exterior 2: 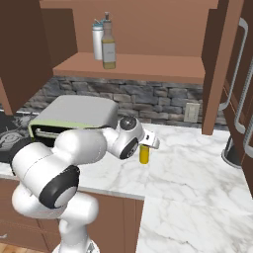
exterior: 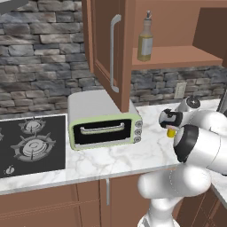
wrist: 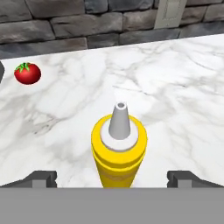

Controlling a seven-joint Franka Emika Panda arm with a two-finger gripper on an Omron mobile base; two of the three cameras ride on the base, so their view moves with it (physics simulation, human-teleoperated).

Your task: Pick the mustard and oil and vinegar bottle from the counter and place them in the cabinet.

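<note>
Mustard: bright yellow squeeze bottle point(wrist: 118, 151) with a grey-white nozzle, upright on the counter, right under the hand camera and between the two finger tips; in the right base view it point(exterior 2: 144, 154) shows just below the hand, in the left base view as a yellow patch point(exterior: 170, 132) behind the wrist.
Gripper: its midpoint point(wrist: 117, 177) sits at the bottle's body; in the hand view the jaws stand spread wide, one dark tip at each side, both clear of the bottle, nothing pinched.
Arm pose: bent at the elbow, forearm reaching forward and level over the counter edge, the hand point(exterior 2: 147, 139) low above the marble and tilted down at the bottle.
Counter: white marble with grey veins point(exterior 2: 188, 168), over brown base cupboards.
Oil and vinegar bottle: tall glass bottle point(exterior 2: 108, 44) upright on the cabinet shelf, just beside a white-grey bottle point(exterior 2: 98, 40); also seen from the left base point(exterior: 145, 39).
Cabinet: reddish-brown wall cabinet point(exterior 2: 133, 66), door point(exterior: 106, 48) swung open, silver bar handle on it.
Toaster oven: pale green and grey point(exterior: 104, 122), on the counter left of the arm.
Tomato: red point(wrist: 27, 73), near the stone wall, well apart from the mustard.
Stove: black hob point(exterior: 29, 144) at far left.
</note>
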